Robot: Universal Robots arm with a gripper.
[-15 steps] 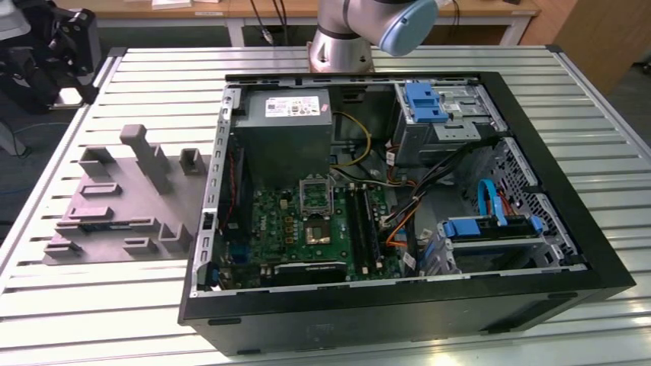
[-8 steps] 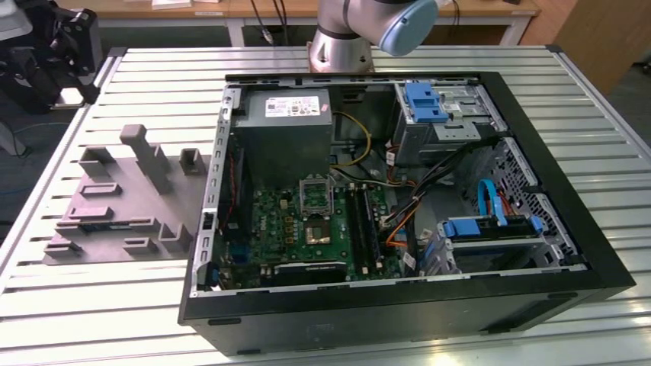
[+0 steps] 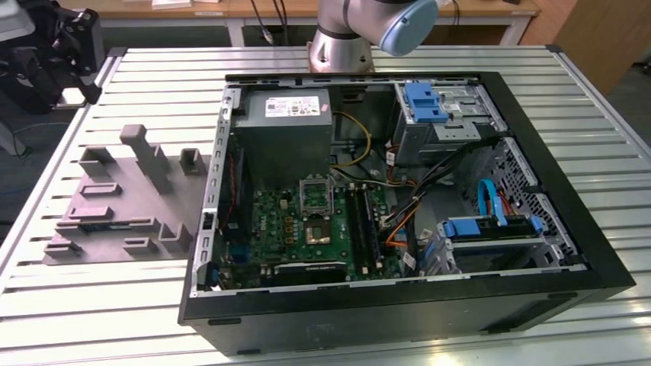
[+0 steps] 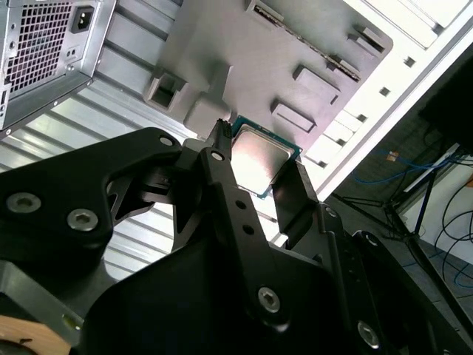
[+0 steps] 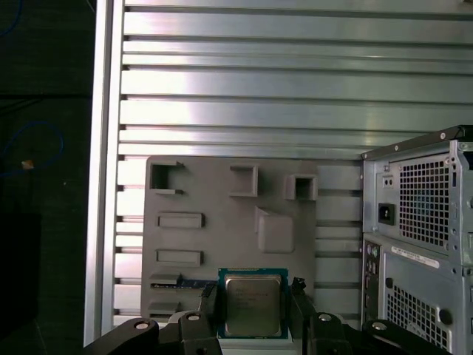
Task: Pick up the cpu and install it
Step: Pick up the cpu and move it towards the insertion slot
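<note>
The cpu [image 5: 253,305] [image 4: 260,157], a flat square chip with a shiny silver top and a thin green edge, sits between the two black fingers of my gripper [image 5: 253,292] [image 4: 259,151], which is shut on it. In both wrist views the chip hangs well above the grey moulded tray [image 5: 214,196] [image 4: 281,52], apart from it. In the exterior view the tray [image 3: 122,198] lies on the slatted table beside the open computer case [image 3: 600,267], with the green motherboard [image 3: 295,221] inside it.
The arm's base [image 3: 341,46] stands behind the case. Cables, blue drive brackets [image 3: 425,103] and a power supply [image 3: 285,130] crowd the case. The case's rear panel [image 5: 421,222] is beside the tray. Dark equipment [image 3: 51,53] sits at the exterior view's far left.
</note>
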